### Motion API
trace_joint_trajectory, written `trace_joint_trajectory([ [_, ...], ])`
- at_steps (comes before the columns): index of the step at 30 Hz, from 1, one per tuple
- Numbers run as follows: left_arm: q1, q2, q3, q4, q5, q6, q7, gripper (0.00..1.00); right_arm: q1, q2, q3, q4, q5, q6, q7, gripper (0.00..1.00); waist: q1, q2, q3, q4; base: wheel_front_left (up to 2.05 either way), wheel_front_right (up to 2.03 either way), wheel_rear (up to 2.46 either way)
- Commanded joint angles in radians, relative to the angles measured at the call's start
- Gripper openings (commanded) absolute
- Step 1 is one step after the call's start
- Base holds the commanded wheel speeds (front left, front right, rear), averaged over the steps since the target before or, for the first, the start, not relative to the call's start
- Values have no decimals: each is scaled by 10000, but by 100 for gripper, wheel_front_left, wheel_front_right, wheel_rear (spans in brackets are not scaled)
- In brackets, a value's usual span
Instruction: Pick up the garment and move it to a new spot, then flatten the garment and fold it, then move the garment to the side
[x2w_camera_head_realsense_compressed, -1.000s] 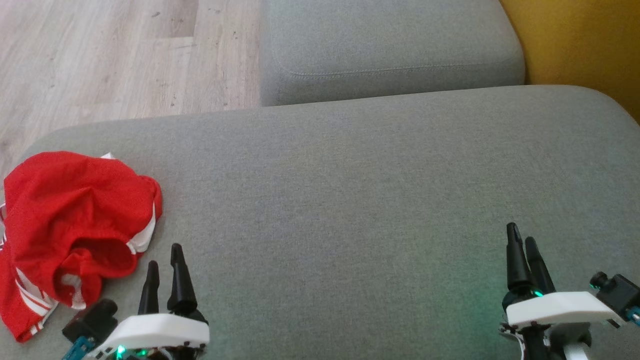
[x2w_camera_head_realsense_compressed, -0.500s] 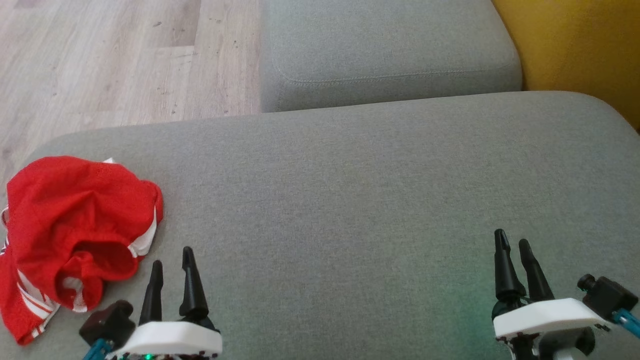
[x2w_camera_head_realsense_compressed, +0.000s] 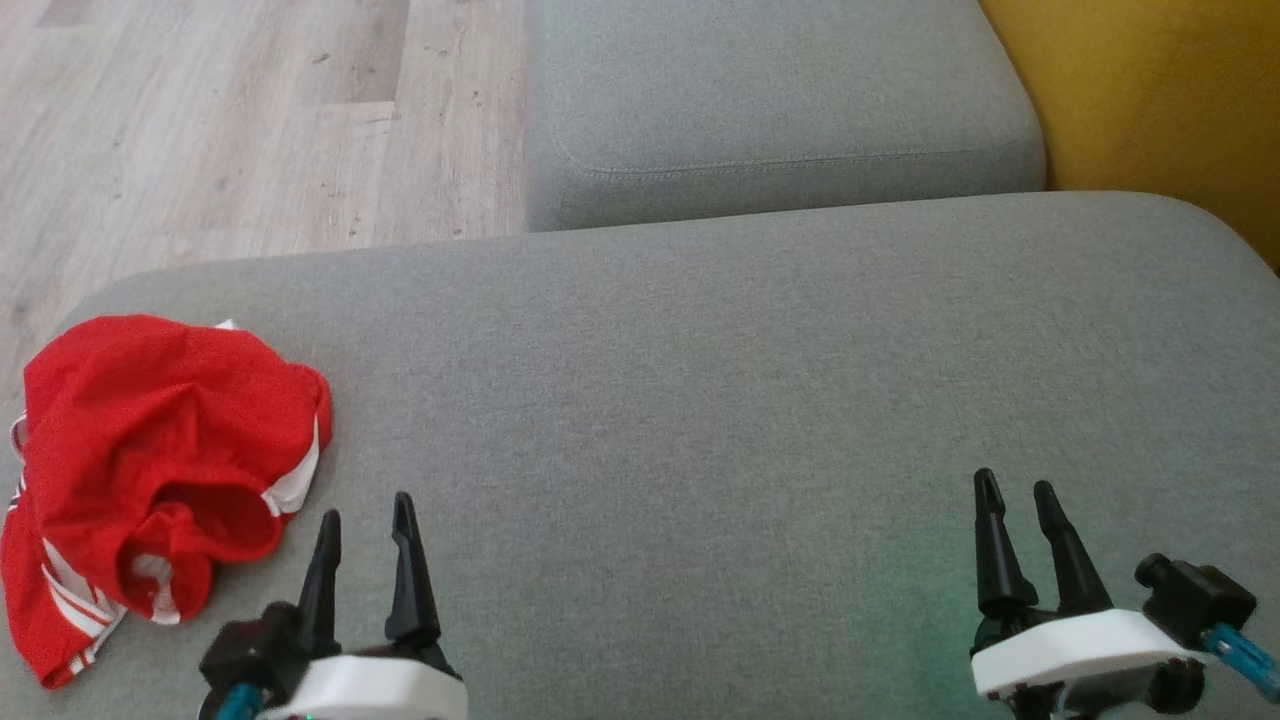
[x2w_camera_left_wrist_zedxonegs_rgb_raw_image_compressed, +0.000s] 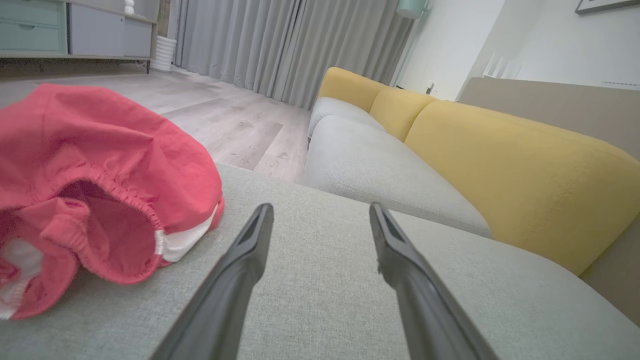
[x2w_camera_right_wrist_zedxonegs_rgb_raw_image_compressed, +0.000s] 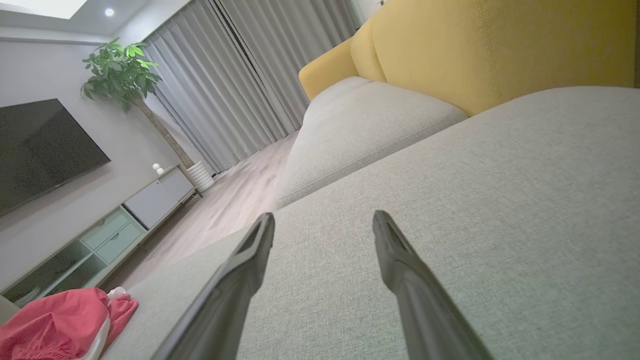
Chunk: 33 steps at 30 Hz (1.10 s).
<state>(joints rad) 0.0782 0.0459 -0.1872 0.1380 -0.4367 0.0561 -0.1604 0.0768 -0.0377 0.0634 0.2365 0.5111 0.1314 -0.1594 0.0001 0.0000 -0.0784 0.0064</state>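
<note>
The garment (x2w_camera_head_realsense_compressed: 150, 470) is a crumpled red piece with white stripes and an elastic waistband, lying at the left end of the grey sofa seat (x2w_camera_head_realsense_compressed: 700, 400). In the left wrist view the garment (x2w_camera_left_wrist_zedxonegs_rgb_raw_image_compressed: 85, 180) bulks up to the left of the fingers. My left gripper (x2w_camera_head_realsense_compressed: 365, 505) stands open just right of it, apart from the cloth, with nothing between its fingers. Far off at the lower right, my right gripper (x2w_camera_head_realsense_compressed: 1015, 485) is open and empty over bare cushion. The right wrist view catches the garment (x2w_camera_right_wrist_zedxonegs_rgb_raw_image_compressed: 60, 325) in its lower left corner.
A second grey seat cushion (x2w_camera_head_realsense_compressed: 770, 100) lies beyond the first. The yellow sofa back (x2w_camera_head_realsense_compressed: 1150, 100) runs along the right. Wooden floor (x2w_camera_head_realsense_compressed: 230, 130) lies past the cushion's left and far edges. A TV, a plant and a low cabinet (x2w_camera_right_wrist_zedxonegs_rgb_raw_image_compressed: 120, 215) stand across the room.
The head camera has shifted slightly. Both grippers have sunk lower in the view; the left one has slid right, the right one a little left. The garment lies as before.
</note>
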Motion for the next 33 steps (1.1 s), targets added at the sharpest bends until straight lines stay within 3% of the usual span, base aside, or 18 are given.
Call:
trace_joint_trajectory([
  [1, -186, 78, 173, -333, 320, 86, -137, 100, -250, -106, 232, -298, -309, -6, -152, 100, -1, 0, -10, 12, 0, 0, 0],
  [33, 149, 63, -197, -38, 4062, 732, -1014, 100, -44, -125, 523, -27, -3915, -7, -1023, 100, -1, 0, -239, 73, 0, 0, 0],
])
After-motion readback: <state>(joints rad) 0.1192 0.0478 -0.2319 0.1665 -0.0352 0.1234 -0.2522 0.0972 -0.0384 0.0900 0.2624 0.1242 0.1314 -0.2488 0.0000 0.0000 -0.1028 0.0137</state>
